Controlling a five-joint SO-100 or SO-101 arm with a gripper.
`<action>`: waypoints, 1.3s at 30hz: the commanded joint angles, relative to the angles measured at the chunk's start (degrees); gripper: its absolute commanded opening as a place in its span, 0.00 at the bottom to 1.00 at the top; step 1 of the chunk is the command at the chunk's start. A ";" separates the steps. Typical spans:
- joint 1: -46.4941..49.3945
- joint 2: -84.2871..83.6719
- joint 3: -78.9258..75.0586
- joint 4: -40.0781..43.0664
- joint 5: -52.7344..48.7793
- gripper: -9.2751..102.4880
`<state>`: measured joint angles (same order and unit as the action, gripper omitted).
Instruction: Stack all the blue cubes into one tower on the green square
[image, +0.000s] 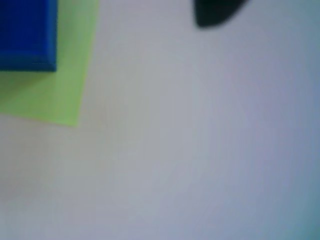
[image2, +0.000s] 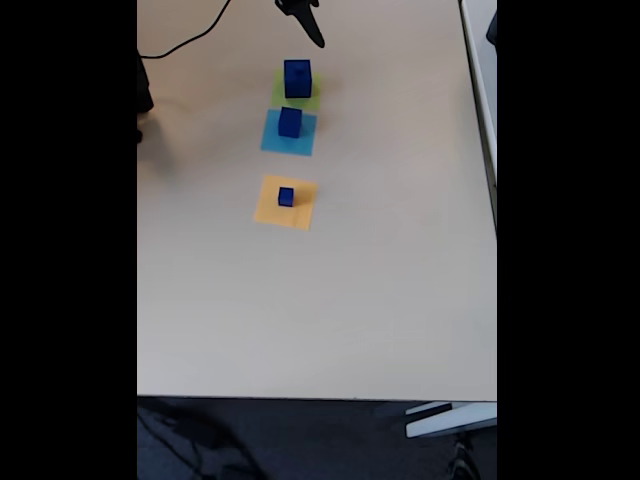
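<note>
The largest blue cube (image2: 297, 78) stands on the green square (image2: 297, 96) at the far end of the table; the wrist view shows that cube (image: 27, 32) at top left on the green square (image: 55, 95). A medium blue cube (image2: 290, 122) rests on a light-blue square (image2: 289, 134). The smallest blue cube (image2: 286, 196) sits on an orange square (image2: 286, 203). My gripper (image2: 308, 25) hovers just beyond the green square, holding nothing I can see. One dark fingertip (image: 215, 15) pokes in at the top of the wrist view. How the jaws stand is unclear.
The three squares lie in a line down the pale table (image2: 380, 280). A black cable (image2: 190, 35) runs across the far left corner. The table's right edge (image2: 494, 200) and front edge (image2: 320, 398) are in the fixed view.
</note>
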<state>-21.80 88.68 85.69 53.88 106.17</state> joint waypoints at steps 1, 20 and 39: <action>0.35 0.53 -0.09 1.05 0.18 0.46; 3.25 -6.06 -0.53 2.20 -5.45 0.37; 6.77 -11.25 -7.47 11.69 -9.49 0.36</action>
<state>-16.17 76.99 81.83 65.13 98.00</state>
